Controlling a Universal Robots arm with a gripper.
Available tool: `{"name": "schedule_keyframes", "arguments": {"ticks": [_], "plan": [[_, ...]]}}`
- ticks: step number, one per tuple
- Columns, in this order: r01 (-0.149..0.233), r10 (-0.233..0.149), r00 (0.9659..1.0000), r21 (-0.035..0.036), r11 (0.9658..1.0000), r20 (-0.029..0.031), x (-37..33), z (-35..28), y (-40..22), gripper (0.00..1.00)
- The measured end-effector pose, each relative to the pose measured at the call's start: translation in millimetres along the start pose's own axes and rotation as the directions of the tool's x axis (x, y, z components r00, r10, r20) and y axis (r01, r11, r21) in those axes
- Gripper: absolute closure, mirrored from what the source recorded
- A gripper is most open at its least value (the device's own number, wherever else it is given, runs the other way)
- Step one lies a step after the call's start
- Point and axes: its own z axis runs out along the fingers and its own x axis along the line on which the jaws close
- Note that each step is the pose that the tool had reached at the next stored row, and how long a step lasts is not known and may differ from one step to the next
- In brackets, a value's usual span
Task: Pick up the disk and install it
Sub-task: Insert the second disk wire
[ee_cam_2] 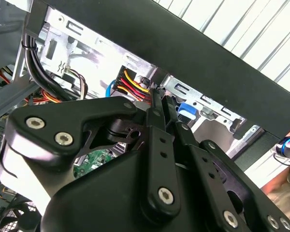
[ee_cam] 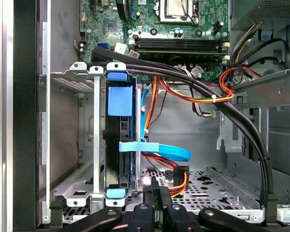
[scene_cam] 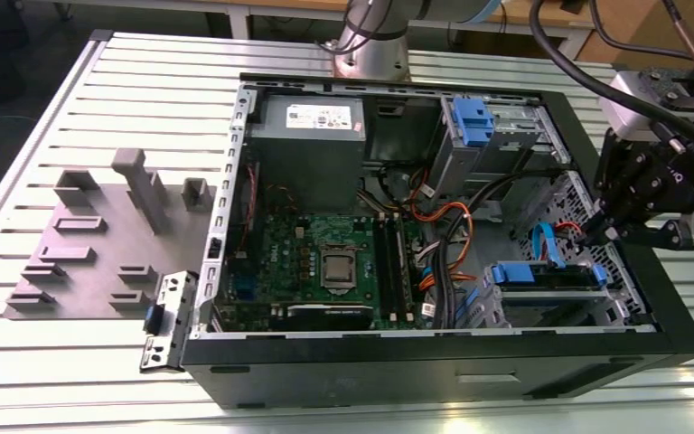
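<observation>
The disk (ee_cam: 120, 145) stands edge-on in its blue carrier inside a metal drive cage (ee_cam: 72, 82) at the case's front corner. In the exterior view the disk (scene_cam: 528, 274) shows as a blue carrier on the grey cage at the lower right. My gripper (scene_cam: 591, 231) hangs just above that corner of the open computer case (scene_cam: 444, 371). In both wrist views its black fingers (ee_cam: 157, 193) (ee_cam_2: 162, 104) are pressed together with nothing between them. They sit close beside the cage, apart from the disk.
A flat blue cable (ee_cam: 159, 150) and red, orange and yellow wires (ee_cam: 193, 96) cross beside the cage. The motherboard (scene_cam: 323, 262), a grey power supply box (scene_cam: 311, 127) and a blue latch (scene_cam: 473, 122) share the case. A grey fixture (scene_cam: 94, 244) stands at the exterior view's left.
</observation>
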Motion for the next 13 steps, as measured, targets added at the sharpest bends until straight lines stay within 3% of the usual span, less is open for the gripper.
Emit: {"name": "schedule_keyframes", "arguments": {"ticks": [5, 13], "plan": [[0.000, 0.000, 1.0000, 0.0085, 1.0000, -0.0001, 0.1, -0.1, 6.2, 0.84], [0.000, 0.000, 1.0000, 0.0101, 0.9999, -0.0003, 1.9, -0.1, 10.5, 0.84]]}}
